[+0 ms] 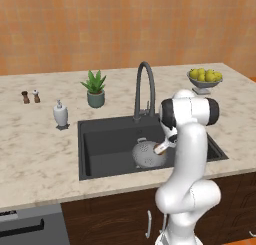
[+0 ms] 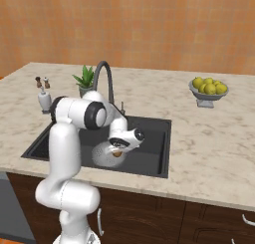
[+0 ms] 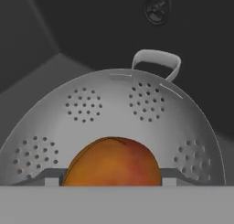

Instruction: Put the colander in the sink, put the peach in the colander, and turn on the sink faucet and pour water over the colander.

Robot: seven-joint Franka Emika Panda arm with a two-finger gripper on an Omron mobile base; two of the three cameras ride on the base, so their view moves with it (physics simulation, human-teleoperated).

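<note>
**Peach going down into the colander in the sink**

The colander [image 3: 137, 104] is sitting on the floor of the sink [image 1: 100, 139], in front of the sink faucet [image 1: 144, 89] and roughly under its arched spout, which is probably where it needs to be for water to fall into it later. The gripper [image 1: 161, 148] is reaching down over the colander's bowl, and the peach [image 3: 112, 162] is lying between the finger tips at the bottom of the hand view, with the perforated inner wall of the colander rising behind it. The fingers appear to be clasping the peach; whether the fruit is already resting on the colander's bottom cannot be told from these angles.

The first step looks done, and the second is judged to be nearly finished: what remains is letting go of the peach and lifting clear. After that the faucet's side lever, behind the colander at the sink's back edge, is waiting to be worked. The drain [image 3: 157, 7] is showing beyond the colander's rim handle [image 3: 157, 61].
</note>
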